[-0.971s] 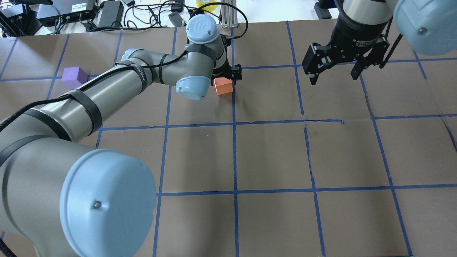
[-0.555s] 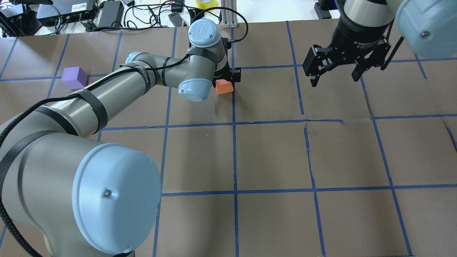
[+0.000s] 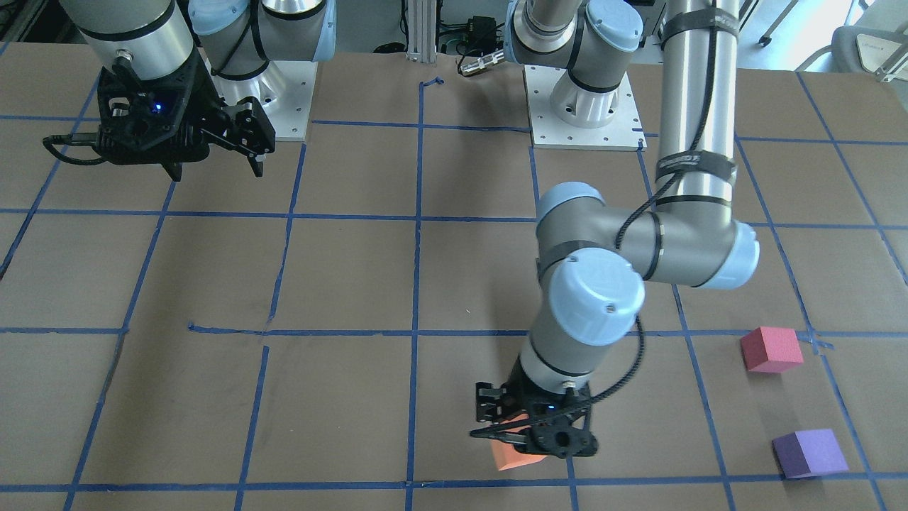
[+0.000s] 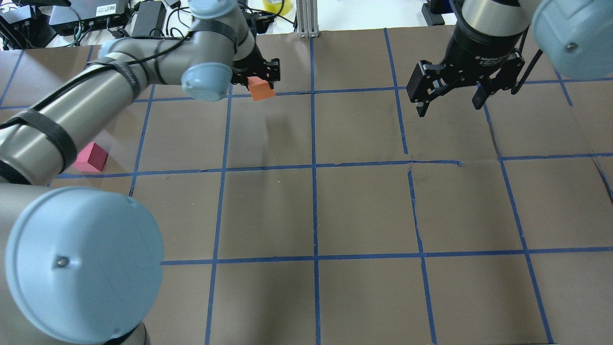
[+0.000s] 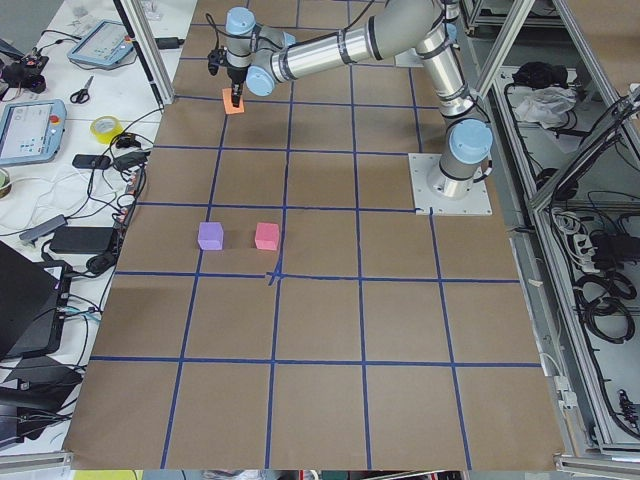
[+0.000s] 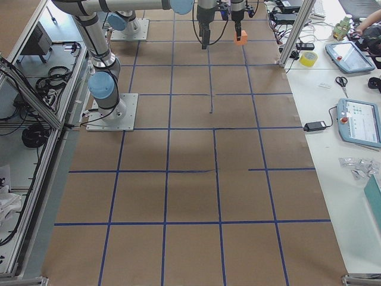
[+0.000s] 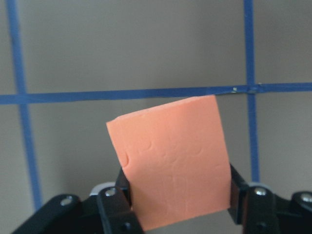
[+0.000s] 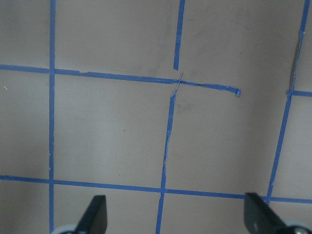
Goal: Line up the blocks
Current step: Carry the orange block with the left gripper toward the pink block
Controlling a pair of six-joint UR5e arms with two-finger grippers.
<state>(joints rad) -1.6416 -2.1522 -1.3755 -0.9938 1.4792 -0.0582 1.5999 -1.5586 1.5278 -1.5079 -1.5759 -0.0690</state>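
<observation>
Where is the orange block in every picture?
Front-facing: the orange block is at the bottom middle, under the left hand.
Overhead: near the top, left of centre.
Exterior left: top left, tiny.
Exterior right: top edge, right of centre.
Left wrist: big, filling the middle.
Right wrist: not in it.
Shared landmark: the black left hand gripping the block.

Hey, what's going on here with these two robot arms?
The left gripper is shut on the orange block, holding it well above the table, far from the robot's base. The red block and purple block sit near each other, not yet lined up with it. The right gripper hangs open and empty.
</observation>
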